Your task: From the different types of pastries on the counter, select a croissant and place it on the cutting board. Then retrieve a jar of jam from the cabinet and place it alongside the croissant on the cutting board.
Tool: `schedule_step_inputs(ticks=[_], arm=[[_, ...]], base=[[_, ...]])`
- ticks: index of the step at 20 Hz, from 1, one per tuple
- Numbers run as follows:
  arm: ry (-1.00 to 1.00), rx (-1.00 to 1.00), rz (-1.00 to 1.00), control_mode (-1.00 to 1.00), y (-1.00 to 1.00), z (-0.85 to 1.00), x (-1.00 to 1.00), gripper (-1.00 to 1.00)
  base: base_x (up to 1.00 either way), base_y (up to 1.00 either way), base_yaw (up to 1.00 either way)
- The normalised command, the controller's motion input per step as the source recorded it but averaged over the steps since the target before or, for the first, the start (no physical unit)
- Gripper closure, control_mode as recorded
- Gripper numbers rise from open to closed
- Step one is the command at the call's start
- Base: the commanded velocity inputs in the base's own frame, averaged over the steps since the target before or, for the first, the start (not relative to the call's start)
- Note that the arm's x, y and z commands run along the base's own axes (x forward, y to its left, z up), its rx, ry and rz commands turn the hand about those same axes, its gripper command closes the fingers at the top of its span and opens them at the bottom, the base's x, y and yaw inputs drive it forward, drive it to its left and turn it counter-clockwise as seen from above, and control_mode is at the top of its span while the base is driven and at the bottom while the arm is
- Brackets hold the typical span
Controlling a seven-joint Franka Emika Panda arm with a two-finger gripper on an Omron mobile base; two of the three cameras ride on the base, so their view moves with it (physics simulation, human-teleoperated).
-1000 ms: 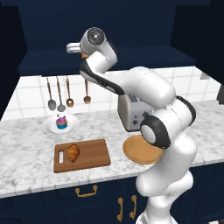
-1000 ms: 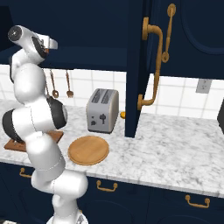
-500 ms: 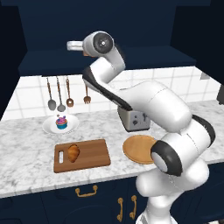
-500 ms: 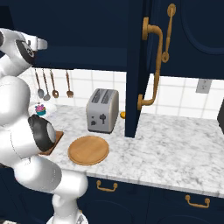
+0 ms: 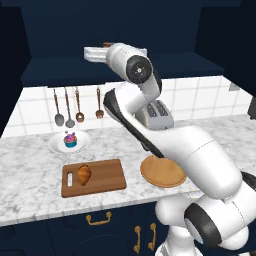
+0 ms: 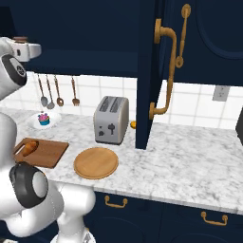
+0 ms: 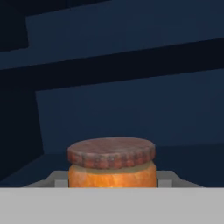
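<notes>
The jar of jam (image 7: 112,168), orange-brown with a darker ridged lid, stands upright between my gripper's fingers (image 7: 57,178). They press against both of its sides inside the dark navy cabinet (image 5: 115,30). My gripper (image 5: 102,53) is high up at the cabinet shelf, and the jar's lid (image 5: 107,45) peeks above the hand. From the right base the gripper (image 6: 23,49) is at the far left. The croissant (image 5: 83,174) lies on the cutting board (image 5: 102,179), and the blue-wrapped cupcake (image 5: 70,140) sits on a white plate.
A round tan wooden plate (image 5: 162,171) and a toaster (image 6: 111,120) stand on the marbled counter (image 6: 190,161). Utensils (image 5: 67,106) hang on the tiled wall. An open cabinet door (image 6: 151,71) with a brass handle juts out on the right.
The arm has swung its elbow and upper links round to the right while the hand stayed up at the cabinet shelf, shifting slightly left in the right base view.
</notes>
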Motion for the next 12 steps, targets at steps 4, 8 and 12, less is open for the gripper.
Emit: schedule_step_inputs(ticks=[4, 8, 12], arm=[[0.0, 0.0, 0.22, -1.0, -0.57, 0.0, -1.0, 1.0], [0.0, 0.0, 0.34, -1.0, -0.74, 0.04, -1.0, 1.0], [-0.05, 0.0, 0.43, -1.0, -0.76, 0.03, -1.0, 1.0]], base=[[0.0, 0.0, 0.0], [0.0, 0.0, 0.0], [0.0, 0.0, 0.0]])
